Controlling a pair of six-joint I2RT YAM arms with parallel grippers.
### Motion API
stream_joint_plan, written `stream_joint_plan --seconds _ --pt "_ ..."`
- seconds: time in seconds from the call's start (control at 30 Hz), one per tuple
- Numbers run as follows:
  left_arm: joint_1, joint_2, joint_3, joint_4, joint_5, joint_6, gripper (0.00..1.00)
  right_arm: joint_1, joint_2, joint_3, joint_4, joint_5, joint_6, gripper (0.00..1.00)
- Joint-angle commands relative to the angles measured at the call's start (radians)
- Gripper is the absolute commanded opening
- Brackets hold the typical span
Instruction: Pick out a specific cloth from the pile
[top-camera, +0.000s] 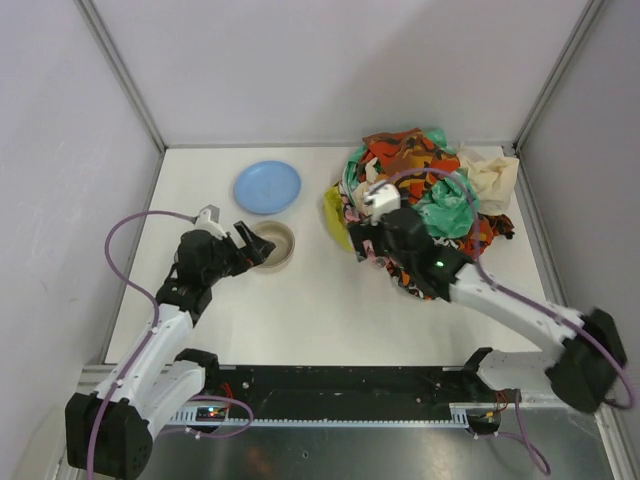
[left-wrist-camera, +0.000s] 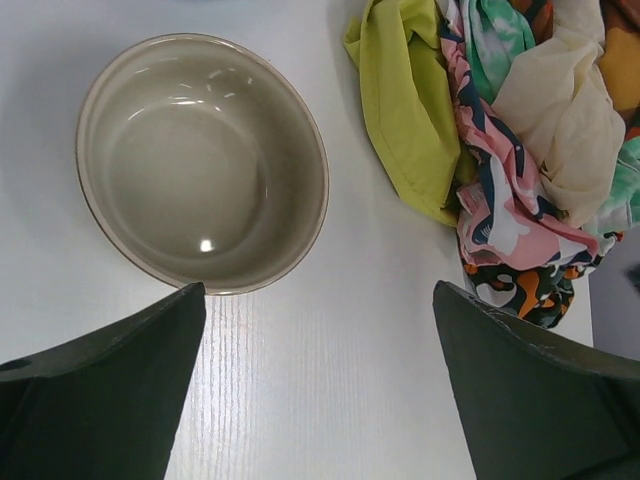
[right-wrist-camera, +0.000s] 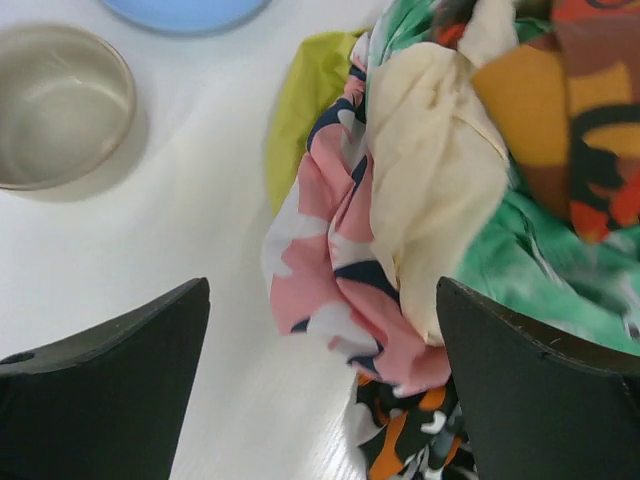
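Gaping wide above the white table (top-camera: 300, 300) within pale walls (top-camera: 330, 60), left pincer (left-wrist-camera: 318, 287) near bowl (left-wrist-camera: 200, 160), right pincer (right-wrist-camera: 322, 282) over pile (top-camera: 400, 150)

We see bare table (top-camera: 320, 290) between the beige bowl (top-camera: 272, 246) and the pile (top-camera: 440, 195); at the pile's 9 o'clock, the pink floral cloth (right-wrist-camera: 330, 290) overlaps the yellow-green cloth (right-wrist-camera: 310, 95).

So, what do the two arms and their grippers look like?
Both arms have white links and black joints. A purple cable loops beside the left arm, and another runs along the right arm, which shows a small green light. The left gripper and right gripper each have two dark, matte, wedge-shaped fingers. The right one carries a white camera mount.
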Motion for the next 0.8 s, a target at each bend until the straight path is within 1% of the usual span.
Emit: stream_joint_plan --seconds 0.0,0.1,0.2,0.27,0.37,0.47,0.53,0.67,0.77 --pt "0.008 -0.004 0.056 0.010 0.051 -0.010 1.00 0.060 0.236 0.132 0.059 0.206 -0.222 0.99" --pt "0.009 -0.008 0.068 0.012 0.054 -0.016 1.00 0.053 0.372 0.198 0.074 0.231 -0.313 0.99" --pt "0.007 0.011 0.091 0.012 0.056 -0.024 1.00 0.025 0.494 0.264 0.048 0.236 -0.381 0.99" --pt "0.005 0.041 0.119 0.014 0.060 -0.024 1.00 0.002 0.563 0.298 0.026 0.277 -0.406 0.99" --pt "-0.022 0.106 0.177 0.018 0.045 -0.015 1.00 -0.050 0.639 0.332 0.035 0.395 -0.426 0.99" --pt "-0.103 0.202 0.259 0.018 -0.031 0.018 1.00 -0.107 0.661 0.341 0.069 0.491 -0.417 0.99" --pt "-0.154 0.285 0.325 0.018 -0.067 0.038 1.00 -0.147 0.651 0.342 0.066 0.504 -0.378 0.99" --pt "-0.214 0.492 0.474 0.018 -0.090 0.036 1.00 -0.210 0.588 0.342 0.016 0.455 -0.251 0.95" --pt "-0.255 0.680 0.600 0.017 -0.111 0.037 1.00 -0.252 0.543 0.342 -0.013 0.368 -0.169 0.92"
